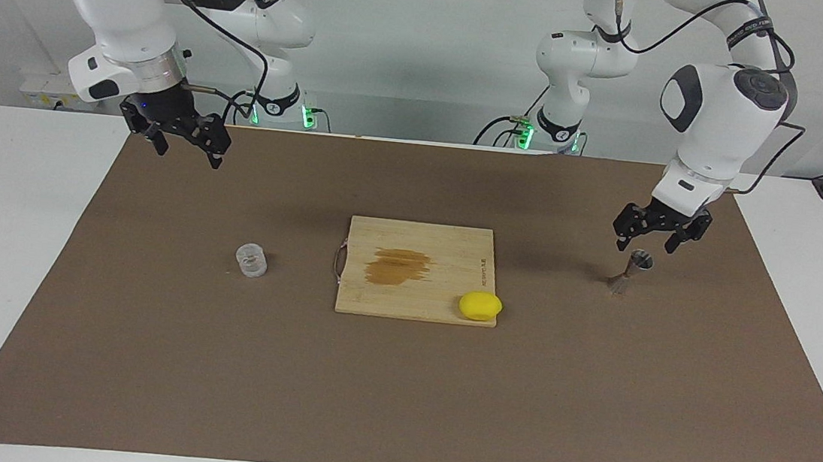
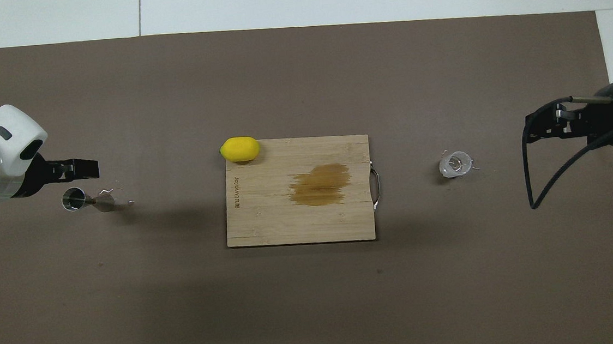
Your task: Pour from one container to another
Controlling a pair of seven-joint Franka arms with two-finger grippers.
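The clear cup stands upright on the brown mat toward the right arm's end of the table; it also shows in the overhead view. The silvery hourglass jigger stands upright toward the left arm's end, and shows in the overhead view too. My left gripper is open and hangs just above the jigger without touching it; in the overhead view the left gripper sits beside it. My right gripper is open and empty, raised over the mat well clear of the cup; it shows in the overhead view.
A wooden cutting board with a brown stain lies mid-table between cup and jigger; it shows in the overhead view. A yellow lemon rests at the board's corner farther from the robots, toward the left arm's end.
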